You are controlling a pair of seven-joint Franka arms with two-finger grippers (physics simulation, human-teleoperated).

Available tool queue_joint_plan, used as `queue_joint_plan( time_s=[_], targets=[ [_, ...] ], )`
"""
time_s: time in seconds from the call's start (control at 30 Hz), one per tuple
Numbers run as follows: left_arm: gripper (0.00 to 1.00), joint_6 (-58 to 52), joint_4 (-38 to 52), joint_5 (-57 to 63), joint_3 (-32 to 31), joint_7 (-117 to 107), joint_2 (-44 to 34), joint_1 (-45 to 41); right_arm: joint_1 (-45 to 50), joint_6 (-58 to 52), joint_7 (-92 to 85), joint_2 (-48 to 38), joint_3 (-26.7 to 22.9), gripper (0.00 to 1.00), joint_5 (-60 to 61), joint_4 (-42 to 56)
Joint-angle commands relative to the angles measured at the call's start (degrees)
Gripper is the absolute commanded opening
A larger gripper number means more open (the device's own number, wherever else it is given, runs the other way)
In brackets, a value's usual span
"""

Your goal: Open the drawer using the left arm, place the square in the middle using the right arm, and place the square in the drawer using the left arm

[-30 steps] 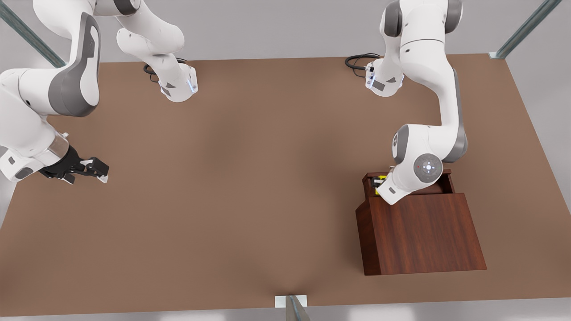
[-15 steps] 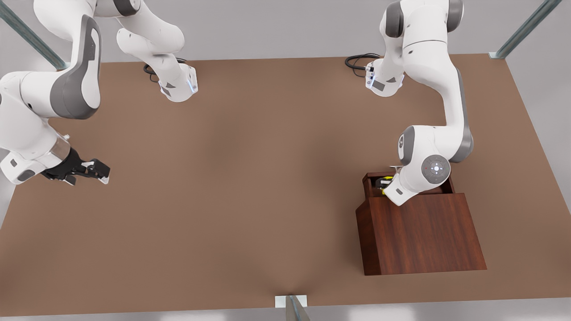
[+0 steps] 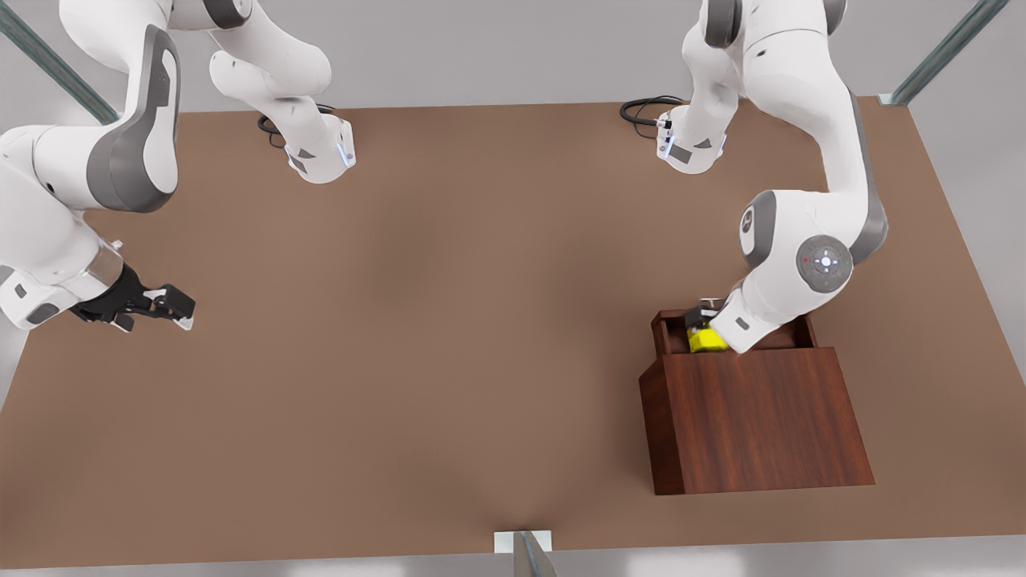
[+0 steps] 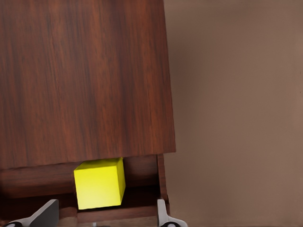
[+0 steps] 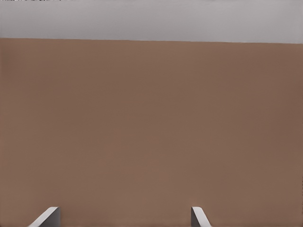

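Note:
The yellow square (image 3: 707,340) (image 4: 99,184) lies inside the pulled-out drawer (image 3: 664,327) (image 4: 161,182) of the dark wooden box (image 3: 753,417) (image 4: 80,80), at the front view's right. My left gripper (image 3: 699,317) (image 4: 105,216) hovers just above the drawer. It is open, with its pale fingertips (image 4: 47,213) spread wider than the square and not touching it. My right gripper (image 3: 175,311) (image 5: 123,216) waits low over the table near the edge on the front view's left, open and holding nothing.
The brown tabletop (image 3: 449,320) stretches wide between the two arms. Both arm bases (image 3: 321,156) stand at the far edge, with black cables beside them. A small bracket (image 3: 523,543) sits at the near edge.
The left arm has lifted and pulled back from the drawer, and its gripper has let go of the square, which now shows plainly in the drawer. The right arm has barely moved.

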Motion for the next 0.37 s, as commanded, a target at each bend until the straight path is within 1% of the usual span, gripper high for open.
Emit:
queue_joint_plan(
  time_s=[0.0,0.03,0.07,0.13,0.17,0.2,0.33],
  targets=[
    [1.00,-0.2,0.6,1.0,0.0,0.1,-0.4,0.0,0.0,0.0,0.1,0.0,0.0,1.00,0.0,0.0],
    [1.00,-2.9,3.5,2.3,-0.4,0.2,-0.6,0.1,0.0,-0.1,0.0,0.0,0.0,1.00,-0.1,0.0],
    [1.00,-4.2,4.0,5.7,-4.1,0.5,-3.7,2.9,-0.1,0.0,0.0,0.1,0.0,1.00,-0.1,0.0],
    [1.00,-5.0,4.0,14.6,-26.1,0.3,-7.7,20.9,0.0,0.0,0.0,0.1,0.0,1.00,-0.1,0.0],
    [1.00,-5.0,3.7,17.8,-33.5,0.3,-8.8,27.4,0.0,0.0,0.0,0.1,0.0,1.00,0.0,0.0],
    [1.00,-5.0,3.6,19.0,-37.9,0.3,-9.5,31.2,0.0,0.0,0.0,0.1,0.0,1.00,0.0,0.0],
    [1.00,-4.8,2.5,20.2,-38.6,0.4,-10.8,32.2,-0.1,0.0,0.0,0.1,0.0,1.00,0.0,0.0]
  ],
)
